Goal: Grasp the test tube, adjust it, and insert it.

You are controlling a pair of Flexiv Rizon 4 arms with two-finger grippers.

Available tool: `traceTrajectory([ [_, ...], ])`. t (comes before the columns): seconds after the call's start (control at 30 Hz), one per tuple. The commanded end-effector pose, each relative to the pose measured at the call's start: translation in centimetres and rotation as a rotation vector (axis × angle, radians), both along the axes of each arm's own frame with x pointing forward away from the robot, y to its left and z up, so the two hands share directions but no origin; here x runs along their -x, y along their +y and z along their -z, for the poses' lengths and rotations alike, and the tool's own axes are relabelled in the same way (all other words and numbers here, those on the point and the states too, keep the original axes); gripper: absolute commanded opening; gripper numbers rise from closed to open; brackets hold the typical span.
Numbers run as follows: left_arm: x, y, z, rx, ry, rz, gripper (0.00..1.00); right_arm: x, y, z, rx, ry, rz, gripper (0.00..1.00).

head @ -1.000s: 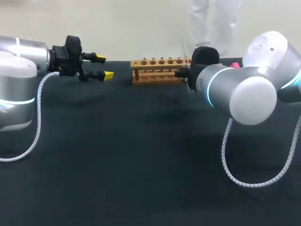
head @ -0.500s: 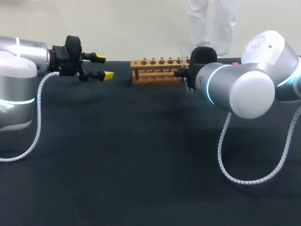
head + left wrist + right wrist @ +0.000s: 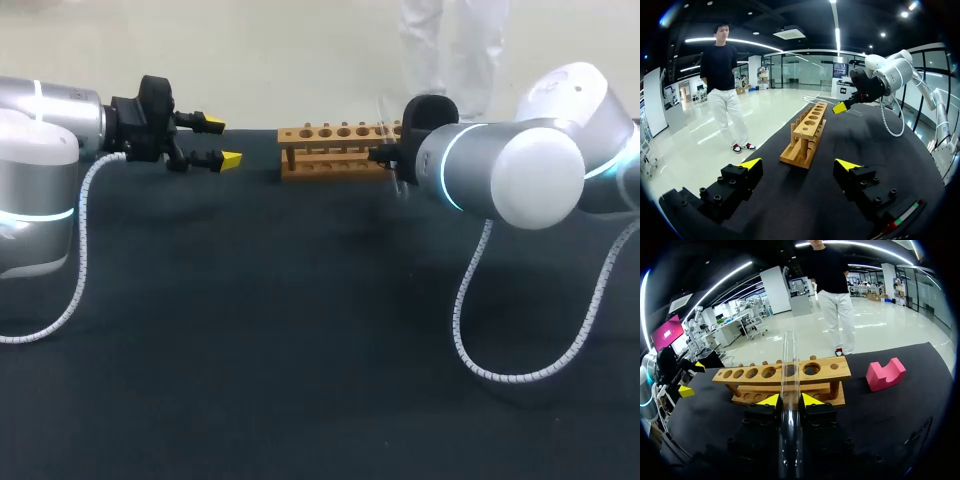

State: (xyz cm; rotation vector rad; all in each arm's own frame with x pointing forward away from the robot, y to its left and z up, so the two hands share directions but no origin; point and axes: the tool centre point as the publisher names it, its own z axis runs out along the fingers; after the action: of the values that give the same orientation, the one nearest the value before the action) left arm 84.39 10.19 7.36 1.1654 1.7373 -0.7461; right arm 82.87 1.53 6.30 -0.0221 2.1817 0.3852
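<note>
Over the last second the right arm's elbow has been raised and its forearm levelled, while its wrist has been kept by the right end of the rack (image 3: pixel 832 371). The left arm is unchanged.

The wooden rack, with its row of holes all seen empty, is set at the desk's (image 3: pixel 300 350) far edge near the middle. A pink block (image 3: pixel 885 374) is set off its right end.

The test tube (image 3: pixel 789 360) is clear glass, so it is judged light, stiff, slippery and easily cracked. It is best held at mid-length with a gentle, even squeeze, and never levered against the wood.

The right gripper (image 3: pixel 790 400) is closed on the tube, with both yellow tips pressed against its sides. One end of the tube is seen running past the tips and crossing in front of the rack's top bar. From above, the tube is seen lying nearly level.

The left gripper (image 3: pixel 220 141) is held wide open and empty near the desk's far left corner, pointed along the rack and well apart from it.
</note>
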Motion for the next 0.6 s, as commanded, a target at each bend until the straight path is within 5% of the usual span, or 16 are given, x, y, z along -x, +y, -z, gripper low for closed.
traceTrajectory([
  [0.03, 0.1, 0.0, 0.1, 0.004, -0.006, -0.002, 1.0, -0.4, 0.0, 0.2, 0.006, 0.026, -0.007, 0.0],
  [0.6, 0.1, 0.0, 0.1, 0.004, -0.006, -0.002, 1.0, -0.3, 0.1, 1.4, 0.003, 0.095, -0.022, 0.0],
])
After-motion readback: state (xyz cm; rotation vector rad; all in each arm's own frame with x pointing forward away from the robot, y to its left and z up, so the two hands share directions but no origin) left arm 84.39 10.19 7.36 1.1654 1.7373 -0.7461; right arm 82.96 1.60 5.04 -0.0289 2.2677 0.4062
